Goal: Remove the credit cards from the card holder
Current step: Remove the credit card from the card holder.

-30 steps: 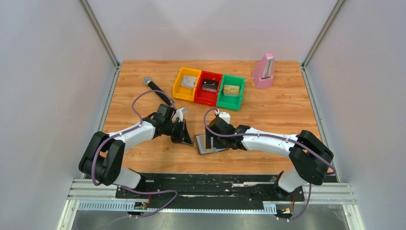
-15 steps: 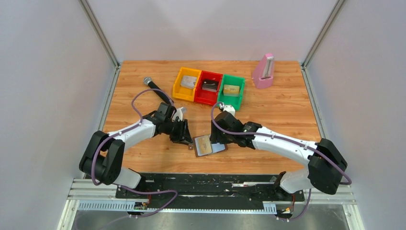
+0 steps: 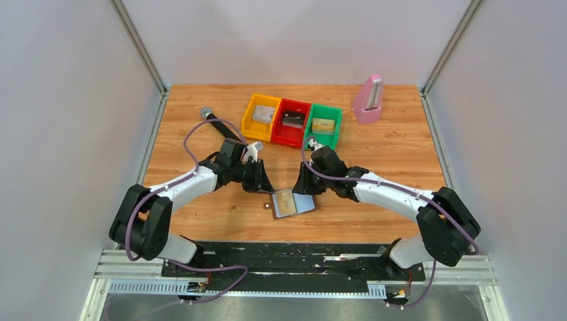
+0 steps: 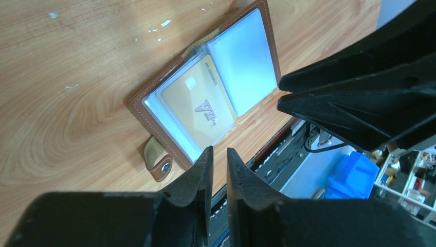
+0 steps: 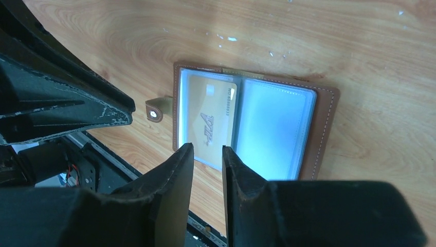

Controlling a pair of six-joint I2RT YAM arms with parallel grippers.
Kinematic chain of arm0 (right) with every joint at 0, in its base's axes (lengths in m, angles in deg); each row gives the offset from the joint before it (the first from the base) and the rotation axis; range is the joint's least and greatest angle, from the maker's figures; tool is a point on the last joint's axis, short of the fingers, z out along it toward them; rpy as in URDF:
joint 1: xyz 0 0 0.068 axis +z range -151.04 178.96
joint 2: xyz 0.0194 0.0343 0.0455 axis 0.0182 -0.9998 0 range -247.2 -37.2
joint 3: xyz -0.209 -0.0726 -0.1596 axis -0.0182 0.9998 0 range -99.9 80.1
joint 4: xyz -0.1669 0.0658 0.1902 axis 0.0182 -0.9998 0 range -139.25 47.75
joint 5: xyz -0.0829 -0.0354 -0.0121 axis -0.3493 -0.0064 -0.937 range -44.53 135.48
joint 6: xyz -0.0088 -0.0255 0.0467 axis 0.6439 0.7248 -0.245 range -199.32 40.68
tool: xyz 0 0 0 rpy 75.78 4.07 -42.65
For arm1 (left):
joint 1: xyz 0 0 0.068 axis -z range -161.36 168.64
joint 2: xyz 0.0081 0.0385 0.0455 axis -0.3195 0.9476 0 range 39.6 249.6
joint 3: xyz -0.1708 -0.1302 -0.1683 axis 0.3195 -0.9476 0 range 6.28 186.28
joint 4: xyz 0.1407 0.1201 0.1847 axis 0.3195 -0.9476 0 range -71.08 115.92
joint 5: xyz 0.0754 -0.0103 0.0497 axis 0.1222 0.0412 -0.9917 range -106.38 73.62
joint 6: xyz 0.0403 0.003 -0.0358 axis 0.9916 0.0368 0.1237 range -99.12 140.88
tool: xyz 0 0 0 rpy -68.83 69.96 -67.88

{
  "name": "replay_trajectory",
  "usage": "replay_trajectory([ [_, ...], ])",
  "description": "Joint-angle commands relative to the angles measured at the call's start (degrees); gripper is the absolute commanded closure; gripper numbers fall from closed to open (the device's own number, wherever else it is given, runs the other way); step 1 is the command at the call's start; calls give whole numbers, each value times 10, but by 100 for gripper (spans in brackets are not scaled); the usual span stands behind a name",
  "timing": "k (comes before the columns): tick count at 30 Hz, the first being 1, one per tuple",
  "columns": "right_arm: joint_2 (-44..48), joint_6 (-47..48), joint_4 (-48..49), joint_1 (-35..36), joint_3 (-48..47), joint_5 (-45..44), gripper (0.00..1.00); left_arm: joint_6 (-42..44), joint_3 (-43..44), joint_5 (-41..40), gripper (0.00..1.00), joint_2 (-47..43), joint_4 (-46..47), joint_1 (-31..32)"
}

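The card holder (image 3: 305,203) lies open flat on the table near the front edge, brown rim around two silvery-blue panels. A gold credit card (image 3: 285,202) sits in its left panel, also clear in the left wrist view (image 4: 198,105) and the right wrist view (image 5: 211,116). My left gripper (image 3: 265,187) hovers just behind the holder's left corner, its jaws a narrow slit apart with nothing between them. At the holder's back right edge my right gripper (image 3: 302,188) stands a little wider, also empty. Neither touches the holder (image 4: 247,62).
Yellow (image 3: 249,112), red (image 3: 277,131) and green (image 3: 336,131) bins stand in a row at the back, each with a card-like thing inside. A pink metronome (image 3: 368,99) is at back right. A black microphone (image 3: 217,124) lies behind the left arm.
The card holder was let go and now lies spread open. Both grippers have drawn back from it toward the bins. The right jaws have narrowed.
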Motion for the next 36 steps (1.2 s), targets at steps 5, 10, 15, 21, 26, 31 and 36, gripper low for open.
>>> replay_trajectory([
  [5,-17,13,106,-24,41,83,74,-22,-21,33,84,47,96,11],
  [10,-28,13,131,-29,54,98,77,-20,-28,31,86,77,115,14],
  [15,-44,15,164,-39,67,122,79,-14,-37,22,86,100,124,14],
  [21,-65,15,185,-46,74,139,80,-15,-47,27,87,116,137,15],
  [26,-83,15,200,-49,79,153,80,-11,-50,19,87,121,135,15],
  [31,-102,17,210,-55,81,164,80,-5,-52,16,87,126,132,15],
  [36,-122,17,218,-57,83,167,81,0,-53,11,88,128,126,15],
])
